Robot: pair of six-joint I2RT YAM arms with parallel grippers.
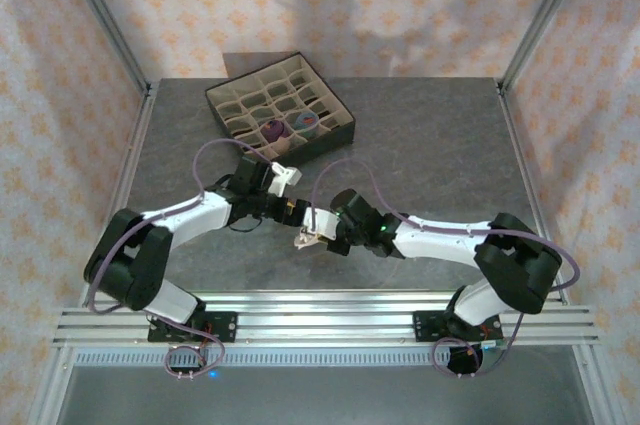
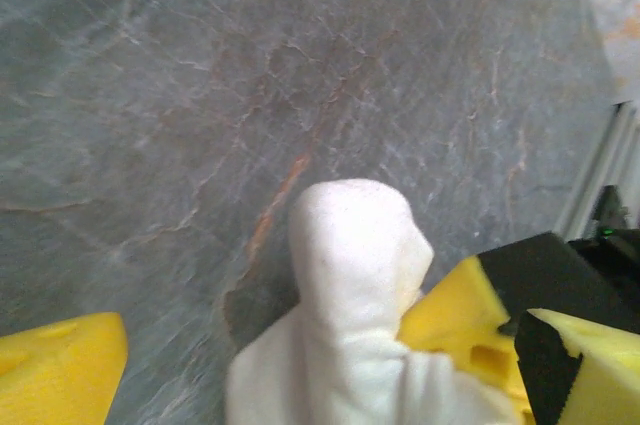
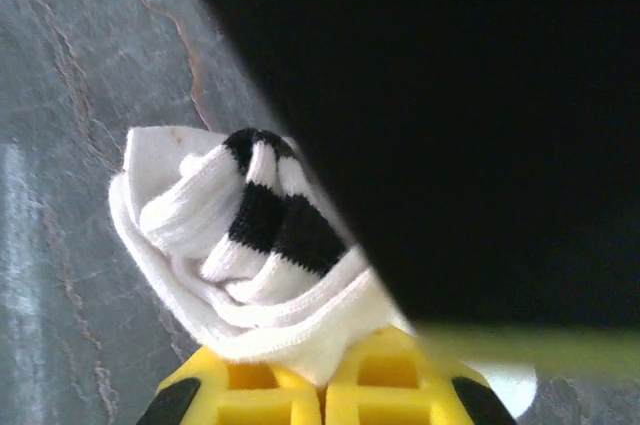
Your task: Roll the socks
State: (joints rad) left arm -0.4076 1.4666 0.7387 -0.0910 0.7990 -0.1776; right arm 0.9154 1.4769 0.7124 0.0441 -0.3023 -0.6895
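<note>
Starting at the left, the left gripper (image 2: 300,360) had its yellow fingers (image 2: 60,370) spread wide apart. The white sock (image 2: 350,265) stood between them at 6 o'clock of that wrist view, with neither pad seen pressing it. From overhead, this bundle was held above the table (image 1: 430,145) at about 6 o'clock from its centre, where the two arms met. The box (image 1: 325,142) sat at 12 o'clock and held a purple sock (image 1: 271,130) and a grey-blue sock (image 1: 303,123), each rolled into its own compartment. To the right, the right gripper (image 3: 322,390) had its fingers together, pinched on the outer white edge of the bundle, with the black-striped cuff tucked loosely inside.

The main risk looked like unrolling. With the left fingers clear, only a thin pinch on one fold held the roll, and the springy cuff could push it open. A tug from the right arm might pull that edge free or drag the bundle flat. The grippers were also very close and could knock together.
</note>
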